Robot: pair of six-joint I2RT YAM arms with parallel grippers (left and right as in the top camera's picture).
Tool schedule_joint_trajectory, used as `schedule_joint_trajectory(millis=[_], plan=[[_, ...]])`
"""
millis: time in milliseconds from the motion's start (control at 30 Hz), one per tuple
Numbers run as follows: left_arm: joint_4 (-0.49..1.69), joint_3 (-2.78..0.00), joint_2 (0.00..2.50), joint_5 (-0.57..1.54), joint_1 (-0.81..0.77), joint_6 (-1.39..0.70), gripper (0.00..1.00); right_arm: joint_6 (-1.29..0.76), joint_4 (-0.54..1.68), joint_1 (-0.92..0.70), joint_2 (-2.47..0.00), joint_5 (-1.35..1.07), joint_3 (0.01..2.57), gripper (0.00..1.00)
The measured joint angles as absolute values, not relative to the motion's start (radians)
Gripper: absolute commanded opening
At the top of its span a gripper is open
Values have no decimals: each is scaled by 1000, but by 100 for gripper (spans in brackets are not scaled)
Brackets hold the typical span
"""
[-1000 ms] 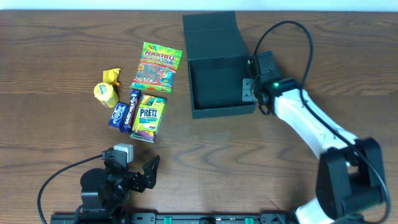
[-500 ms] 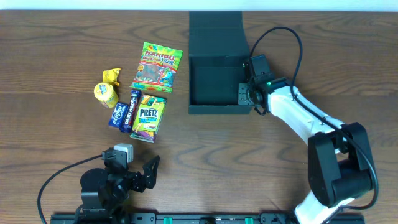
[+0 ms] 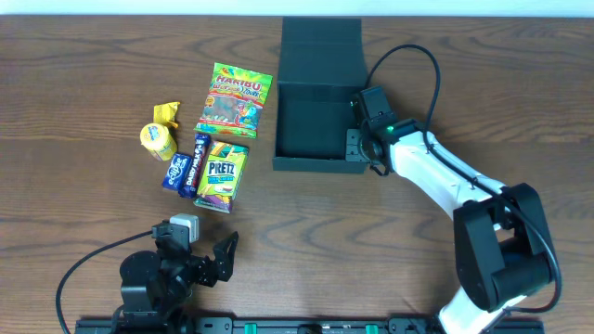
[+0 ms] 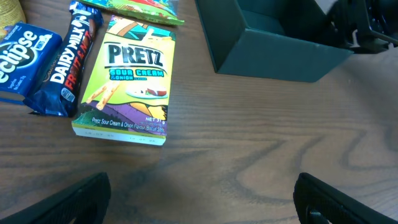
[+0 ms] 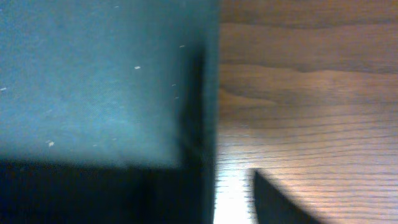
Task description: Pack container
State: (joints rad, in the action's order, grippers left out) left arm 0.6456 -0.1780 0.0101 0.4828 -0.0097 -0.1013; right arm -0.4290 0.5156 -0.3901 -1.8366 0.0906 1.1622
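Note:
The container [image 3: 316, 165], a matte black box with its flap lid open toward the far edge, sits at the table's centre back; its inside looks empty. My right gripper [image 3: 356, 146] is at the box's right wall near the front corner. In the right wrist view the container [image 5: 93, 81] fills the left side. One dark finger [image 5: 280, 202] stands apart from the wall with bare wood between; the other finger is hidden. My left gripper [image 4: 202, 202] hovers open over bare wood at the near edge, holding nothing. The container's corner [image 4: 280, 43] shows ahead of it.
Snacks lie left of the box: a Haribo bag [image 3: 234, 97], a Pretz box [image 3: 222, 173], a Dairy Milk bar [image 3: 199, 165], an Eclipse pack [image 3: 175, 173], a yellow can [image 3: 159, 139] and a yellow wrapper [image 3: 167, 113]. The left arm [image 3: 176, 269] rests near the front edge.
The container has straightened from a skewed stance and slid a little left, with my right gripper staying at its right wall. The left arm and the snacks have not moved.

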Motion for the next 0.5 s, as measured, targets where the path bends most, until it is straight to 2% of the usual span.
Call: schedule_joint_trajectory(millis=[200, 500], plan=[[646, -178, 10, 483, -10, -101, 95, -434, 518, -392, -1795, 41, 1162, 99], [646, -178, 10, 483, -10, -101, 95, -438, 513, -392, -1452, 34, 1198, 99]])
